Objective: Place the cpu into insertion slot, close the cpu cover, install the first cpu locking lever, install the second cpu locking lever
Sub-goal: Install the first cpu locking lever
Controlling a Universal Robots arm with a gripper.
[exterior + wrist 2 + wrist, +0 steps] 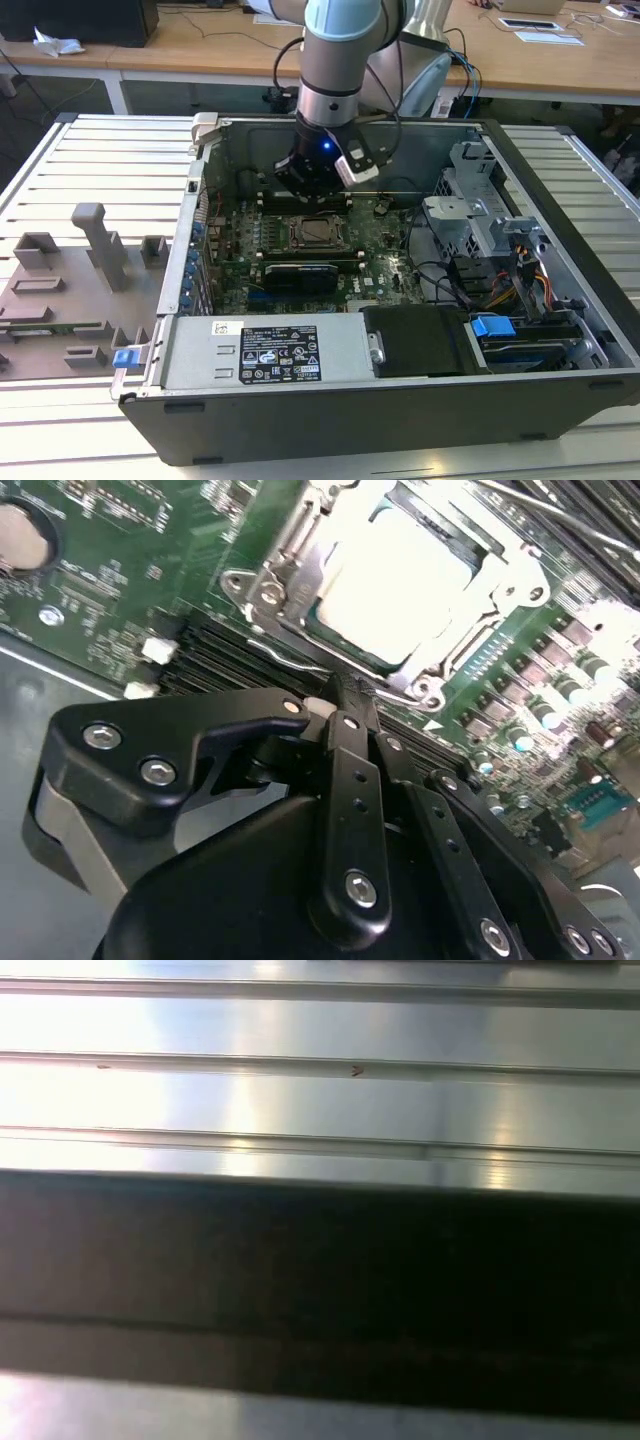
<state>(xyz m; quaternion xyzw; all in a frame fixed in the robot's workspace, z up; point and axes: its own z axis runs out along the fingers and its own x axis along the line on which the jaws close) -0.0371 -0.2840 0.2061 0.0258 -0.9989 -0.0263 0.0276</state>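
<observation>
In the second wrist view the cpu [395,580] shows its bright silver top inside the insertion slot [350,652] on the green board. The cpu cover [290,555], a silver frame, lies flat around it. A thin wire lever [300,666] runs along the socket's edge nearest my gripper [340,692]. The black fingers [352,742] meet at their tips just beside that edge, shut, with nothing seen between them. In the exterior view the gripper [308,185] hangs inside the open computer case, just behind the socket [312,232].
Case walls [330,400] surround the board. A labelled metal box [265,355] lies in front, a black block [297,275] sits before the socket, and a drive cage with cables [480,215] stands on the exterior view's right. A grey fixture tray [70,290] lies on the left.
</observation>
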